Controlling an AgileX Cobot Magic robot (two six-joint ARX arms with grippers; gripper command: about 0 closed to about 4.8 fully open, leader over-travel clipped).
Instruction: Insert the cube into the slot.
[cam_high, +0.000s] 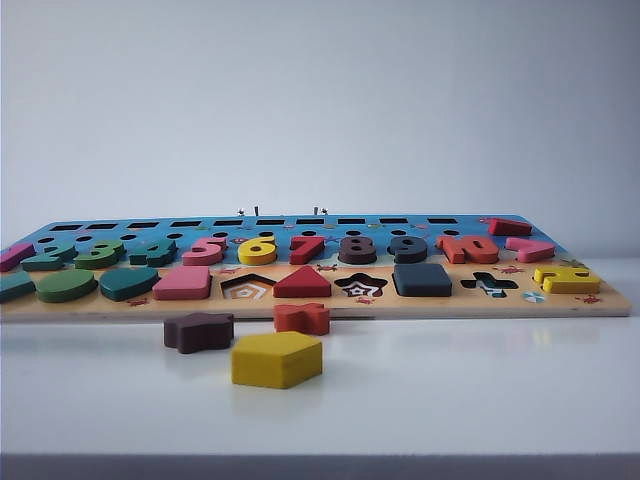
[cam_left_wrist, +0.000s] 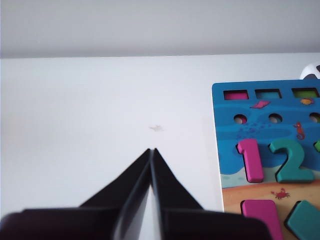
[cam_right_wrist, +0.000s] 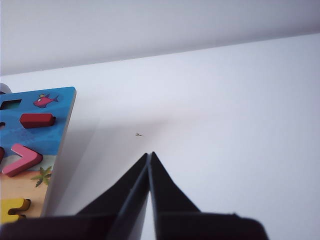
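The cube (cam_high: 423, 279), a flat navy block, lies level in the front row of the puzzle board (cam_high: 320, 311), between the star cut-out (cam_high: 361, 286) and a cross cut-out (cam_high: 488, 285). The slot is hidden; no checkered square shows. My left gripper (cam_left_wrist: 152, 149) is shut and empty over bare table beside the board's (cam_left_wrist: 260, 130) end with the numbers 1 and 2. My right gripper (cam_right_wrist: 150, 154) is shut and empty over bare table beside the board's (cam_right_wrist: 50, 130) other end. Neither gripper shows in the exterior view.
On the table in front of the board lie a yellow pentagon block (cam_high: 277, 359), a dark brown star block (cam_high: 198, 331) and an orange block (cam_high: 302, 318). A pentagon cut-out (cam_high: 247, 288) is open. Two small metal tips (cam_high: 248, 211) stand behind the board.
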